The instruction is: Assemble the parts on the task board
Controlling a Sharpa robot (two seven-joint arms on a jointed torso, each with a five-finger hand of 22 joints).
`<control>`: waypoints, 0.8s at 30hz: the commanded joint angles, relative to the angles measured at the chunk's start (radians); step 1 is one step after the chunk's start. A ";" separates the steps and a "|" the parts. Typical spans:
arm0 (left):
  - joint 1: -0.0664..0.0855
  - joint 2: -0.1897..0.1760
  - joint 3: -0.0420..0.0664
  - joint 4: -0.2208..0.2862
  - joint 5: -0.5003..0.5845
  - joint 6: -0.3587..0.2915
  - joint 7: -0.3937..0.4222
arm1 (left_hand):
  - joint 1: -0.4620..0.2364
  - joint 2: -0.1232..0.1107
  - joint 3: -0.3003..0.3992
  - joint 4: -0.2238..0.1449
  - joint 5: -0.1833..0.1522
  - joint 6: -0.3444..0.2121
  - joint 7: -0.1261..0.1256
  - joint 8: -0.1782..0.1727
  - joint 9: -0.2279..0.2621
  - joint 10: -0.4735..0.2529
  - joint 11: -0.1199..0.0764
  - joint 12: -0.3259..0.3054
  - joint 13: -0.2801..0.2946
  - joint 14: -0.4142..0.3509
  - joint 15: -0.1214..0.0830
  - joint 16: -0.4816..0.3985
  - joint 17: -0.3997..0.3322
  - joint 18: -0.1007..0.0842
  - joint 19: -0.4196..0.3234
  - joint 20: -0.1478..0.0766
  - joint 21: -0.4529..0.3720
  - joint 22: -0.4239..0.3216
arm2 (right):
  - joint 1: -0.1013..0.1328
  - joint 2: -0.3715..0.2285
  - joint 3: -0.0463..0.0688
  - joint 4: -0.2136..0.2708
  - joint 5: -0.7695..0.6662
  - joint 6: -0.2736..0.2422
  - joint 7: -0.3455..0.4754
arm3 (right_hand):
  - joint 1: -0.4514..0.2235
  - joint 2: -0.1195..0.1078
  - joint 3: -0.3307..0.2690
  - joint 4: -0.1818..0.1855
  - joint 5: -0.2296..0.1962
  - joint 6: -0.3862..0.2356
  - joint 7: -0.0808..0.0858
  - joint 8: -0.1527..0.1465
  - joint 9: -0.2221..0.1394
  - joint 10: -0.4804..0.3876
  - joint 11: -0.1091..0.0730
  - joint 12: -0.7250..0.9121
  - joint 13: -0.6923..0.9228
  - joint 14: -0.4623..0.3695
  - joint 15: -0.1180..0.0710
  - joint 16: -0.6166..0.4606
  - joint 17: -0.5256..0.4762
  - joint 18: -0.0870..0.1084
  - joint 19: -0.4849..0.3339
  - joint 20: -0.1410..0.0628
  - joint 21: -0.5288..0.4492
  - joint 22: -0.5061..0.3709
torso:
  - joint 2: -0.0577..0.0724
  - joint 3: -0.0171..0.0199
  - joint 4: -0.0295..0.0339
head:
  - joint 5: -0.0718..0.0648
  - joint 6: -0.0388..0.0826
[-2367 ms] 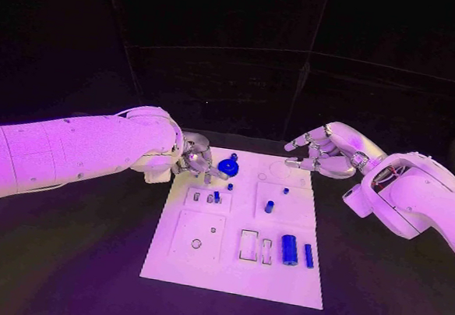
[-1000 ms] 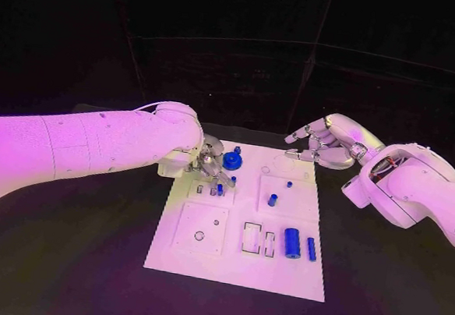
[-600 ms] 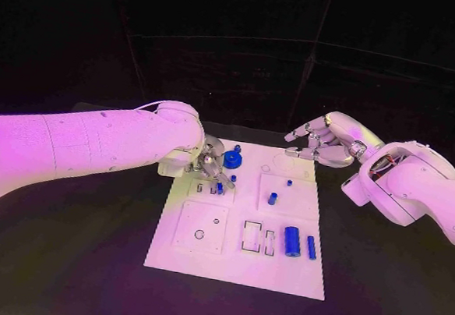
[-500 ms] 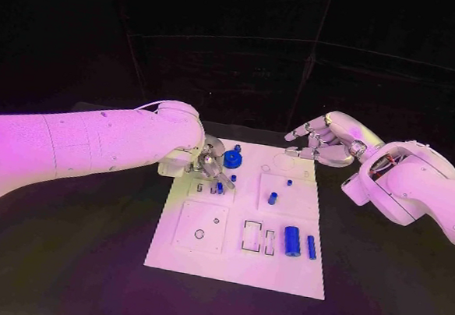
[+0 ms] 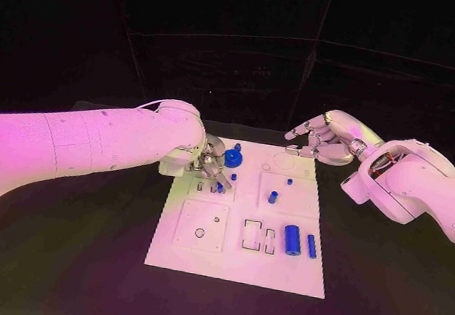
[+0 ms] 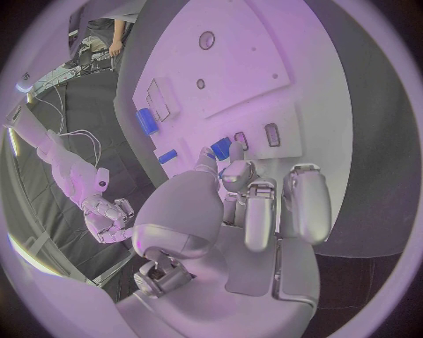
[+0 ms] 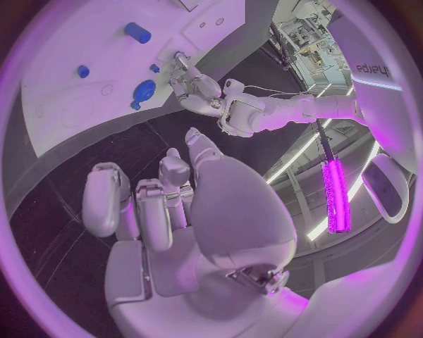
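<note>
The robot's body shell carries lettering that reads something like "harpa" at the rim of the right wrist view; the start is cut off.

The task board (image 5: 241, 242) lies flat in the middle of the black worktop (image 5: 79, 248), its long axis running away from the robot. Near its close end a thick blue cylinder (image 5: 293, 241) and a thinner blue rod (image 5: 310, 245) lie side by side, both pointing along the board's length, beside two empty rectangular slots. Further back, a short blue peg (image 5: 273, 196) sits in the right-hand panel, and a round blue knob-like part (image 5: 232, 158) stands near the far edge.

The left hand (image 5: 206, 166) hovers low over the board's far left corner, fingertips (image 6: 209, 153) down beside a small blue piece (image 6: 221, 148); whether it pinches that piece I cannot tell. The right hand (image 5: 322, 144) hangs past the board's far right corner, fingers loosely curled and apart, holding nothing.
</note>
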 commanded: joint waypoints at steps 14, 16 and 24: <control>0.002 0.001 0.000 0.003 0.012 -0.013 -0.004 | 0.138 0.036 0.108 -0.137 -0.002 -0.029 -0.009 -0.009 0.014 -0.013 -0.011 -0.020 -0.008 0.105 -0.015 0.003 0.263 -0.010 -0.010 -0.012 -0.003 -0.007 | 0.002 0.007 0.001 -0.007 0.003 0.015 0.003 | 0.014 -0.001 -0.006 0.000 0.016 0.003 0.002 0.005 -0.001 -0.010 0.000 -0.005 -0.002 0.104 0.002 0.003 0.263 0.021 -0.006 -0.001 -0.005 -0.003 | -0.001 0.0006 -0.0001 | -0.001 -0.003; 0.002 -0.001 0.000 0.006 0.018 -0.014 -0.003 | 0.151 0.044 0.135 -0.157 0.000 -0.032 -0.009 -0.015 0.013 -0.014 -0.012 -0.024 -0.009 0.105 -0.015 0.003 0.263 -0.010 -0.010 -0.013 -0.003 -0.006 | 0.002 0.007 0.001 -0.008 0.003 0.017 0.002 | 0.014 -0.001 -0.006 -0.001 0.016 0.003 0.002 0.005 -0.001 -0.010 0.000 -0.005 -0.002 0.104 0.002 0.003 0.263 0.021 -0.006 -0.001 -0.005 -0.003 | -0.001 0.0002 0.0007 | -0.002 -0.003; 0.002 -0.027 0.000 0.035 0.071 -0.088 0.002 | 0.117 0.034 0.375 -0.273 0.007 -0.039 0.002 -0.025 0.029 -0.008 -0.012 -0.035 -0.006 0.105 -0.008 0.003 0.263 -0.010 -0.008 -0.011 -0.002 0.000 | 0.002 0.012 0.001 -0.014 0.003 0.025 0.001 | 0.014 -0.001 -0.006 -0.001 0.016 0.003 0.002 0.005 -0.001 -0.010 0.000 -0.005 -0.002 0.104 0.002 0.003 0.263 0.021 -0.006 -0.001 -0.005 -0.003 | 0.000 0.0006 -0.0007 | 0.001 -0.003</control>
